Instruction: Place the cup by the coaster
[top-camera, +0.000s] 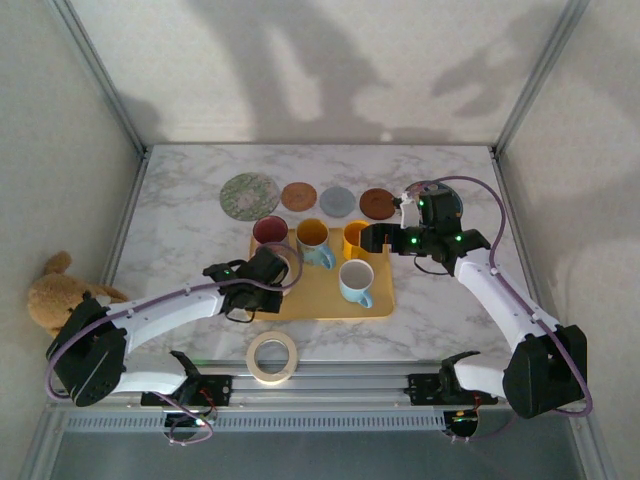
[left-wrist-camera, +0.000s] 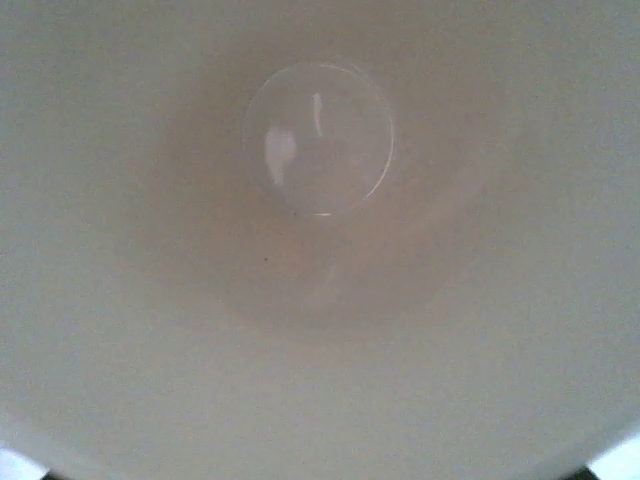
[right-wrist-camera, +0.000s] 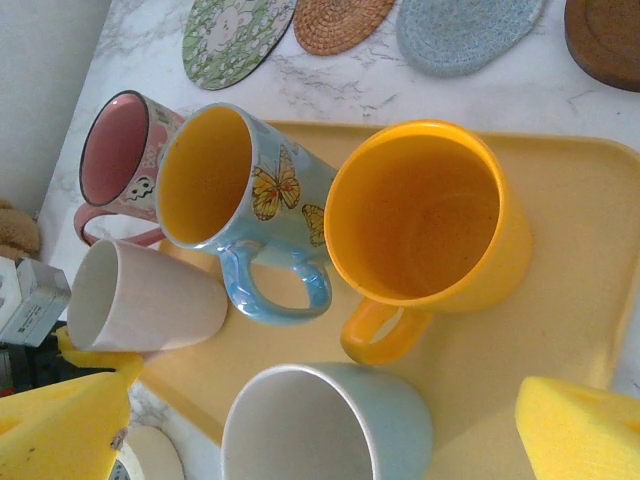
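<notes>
Left wrist view looks straight into the cream cup (left-wrist-camera: 320, 300): smooth matte inside and a round glossy bottom w/ a light spot on it. In the right wrist view it stands upright, tapered, no handle visible. It is at the 9 o'clock edge of the yellow tray (right-wrist-camera: 560, 250), at 6 o'clock from the pink mug (right-wrist-camera: 115, 150) and just beside the handle of the butterfly mug (right-wrist-camera: 270, 190).

The left gripper (top-camera: 262, 275) is at the cup's mouth. Its jaws are hidden, so I cannot tell if they hold the rim.

The right gripper (top-camera: 378, 238) hovers over the tray's 3 o'clock side, above the yellow mug (right-wrist-camera: 420, 210). Its jaws are wide apart w/ nothing between the foam pads (right-wrist-camera: 70, 420).

Risks, as I judge:
- The glazed rim is slippery, so a weak hold may let it drop onto the tray.
- The neighbours are very close, so a swing to 12 o'clock can knock the pink or butterfly mug.
- The tray has a raised rim, so a low carry may catch on it.

Mugs look like glossy ceramic, incl. the white mug (right-wrist-camera: 320, 430). The tray is smooth, prob. plastic. At 12 o'clock from the tray lie four round coasters: green patterned (top-camera: 249, 195), woven brown (top-camera: 298, 196), grey-blue textile (top-camera: 338, 200), dark wood (top-camera: 377, 202). The table (top-camera: 450, 320) is marble-patterned. A tape roll (top-camera: 272, 357) lies at 6 o'clock.
</notes>
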